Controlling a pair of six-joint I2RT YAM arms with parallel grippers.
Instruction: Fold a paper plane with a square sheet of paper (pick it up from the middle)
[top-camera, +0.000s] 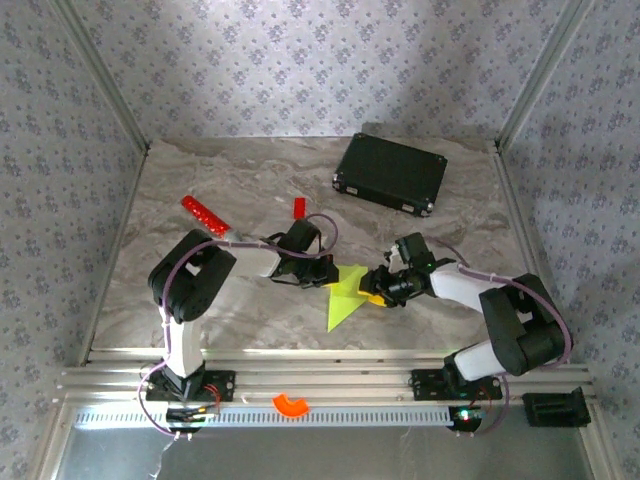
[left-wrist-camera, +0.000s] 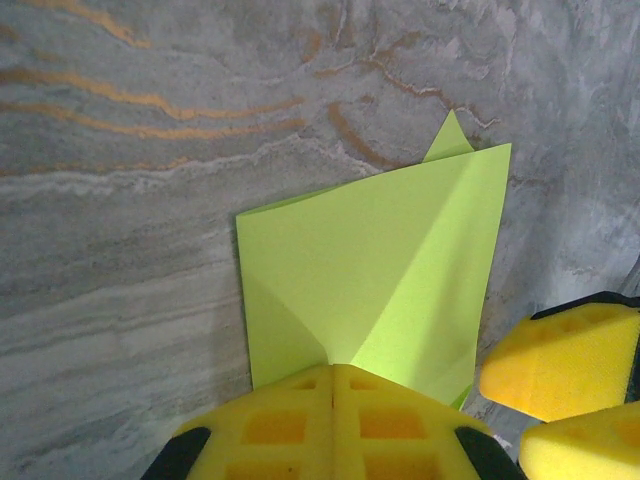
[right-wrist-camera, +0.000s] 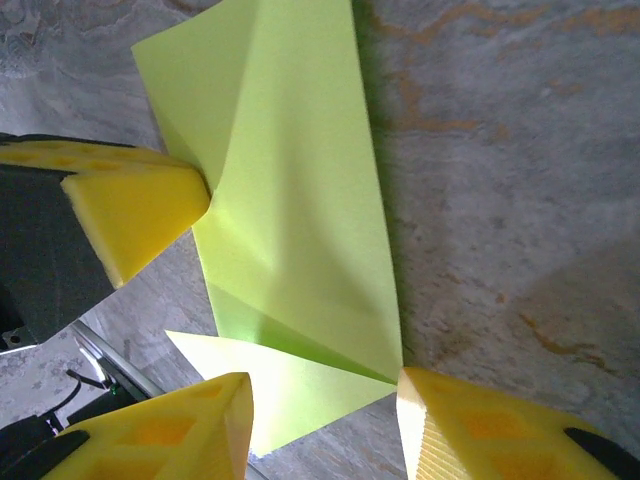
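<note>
My left gripper (left-wrist-camera: 332, 378) has its yellow pads pressed flat together, pinching the near edge of the paper plane (left-wrist-camera: 380, 270), which fans out from the pinch as a lime-green sheet with creases running to a point at the pads. On the right wrist camera my right gripper (right-wrist-camera: 325, 388) stands with its jaws apart, one pointed corner of the paper lying in the gap and the right-hand finger (right-wrist-camera: 470, 430) touching the paper's lower corner. From above, the two grippers meet mid-table, left (top-camera: 325, 272) and right (top-camera: 375, 290), with the paper (top-camera: 343, 300) between them, its long tip aimed toward the arm bases. It rests on the marbled table (top-camera: 480, 230). Well beyond sit a black case (top-camera: 390, 173), a red stick (top-camera: 205, 215) and a small red block (top-camera: 298, 207); an orange ring piece (top-camera: 291, 404) lies on the near rail.
</note>
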